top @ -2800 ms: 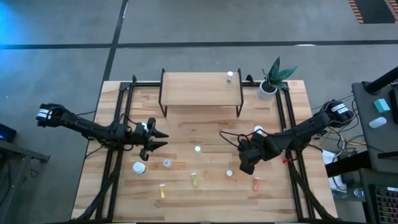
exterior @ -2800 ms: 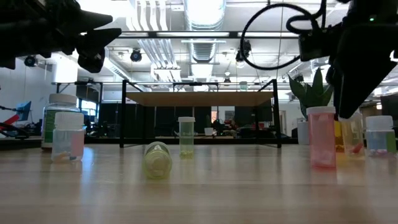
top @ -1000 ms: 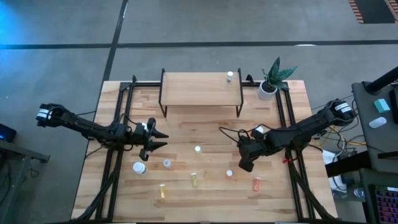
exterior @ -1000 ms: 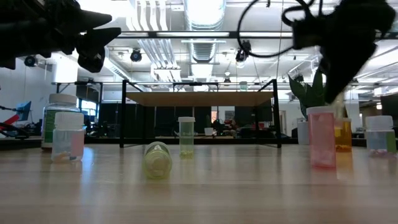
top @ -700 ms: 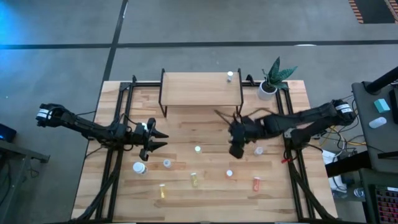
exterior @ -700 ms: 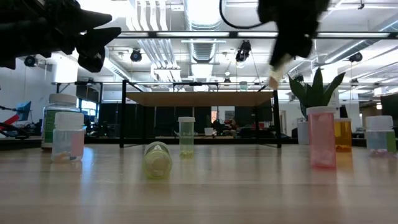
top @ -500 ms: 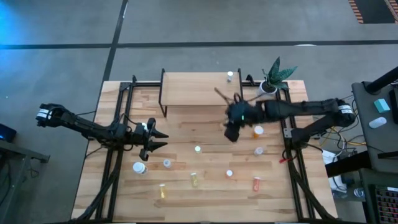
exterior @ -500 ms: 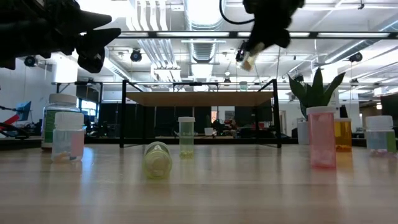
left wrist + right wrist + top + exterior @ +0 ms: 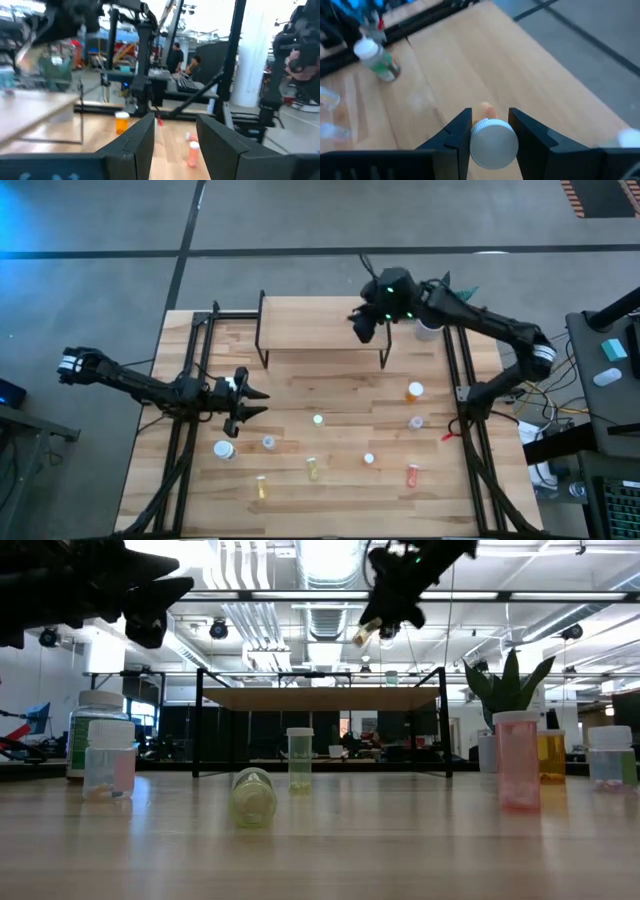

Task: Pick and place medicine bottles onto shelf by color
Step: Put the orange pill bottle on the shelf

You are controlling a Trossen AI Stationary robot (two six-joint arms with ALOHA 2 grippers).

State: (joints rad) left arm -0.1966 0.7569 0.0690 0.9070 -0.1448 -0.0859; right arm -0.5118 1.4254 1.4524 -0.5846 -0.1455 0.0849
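The right gripper [image 9: 489, 131] has its jaws drawn in narrow on a small white-capped bottle [image 9: 492, 141], one finger on either side of the cap. What looks like an orange or amber body shows just past the cap, though its colour cannot be told for sure. The low view shows the same bottle [image 9: 364, 633] held tilted, high in the air. From above, the right gripper [image 9: 364, 323] hangs over the right end of the shelf [image 9: 310, 322], near its far right corner. A bottle already placed there, as the right wrist view shows [image 9: 376, 60], is hidden under the arm in the high view.

The step in hand appears to be the carry, with the release still to come. The next move calls for lowering the bottle upright onto the shelf top, at the spot that suits its colour, and parting the jaws only once the base sits flat. Released while tilted, it would likely roll.

The left gripper [image 9: 243, 401] waits above the left part of the surface [image 9: 330, 390] with its jaws partly open and holding nothing.

The remaining bottles stand or lie on the surface in front of the shelf:
- a large white one [image 9: 224, 449]
- a yellow one [image 9: 313, 469]
- an orange-red one [image 9: 411, 475]
- an amber one [image 9: 414, 391]
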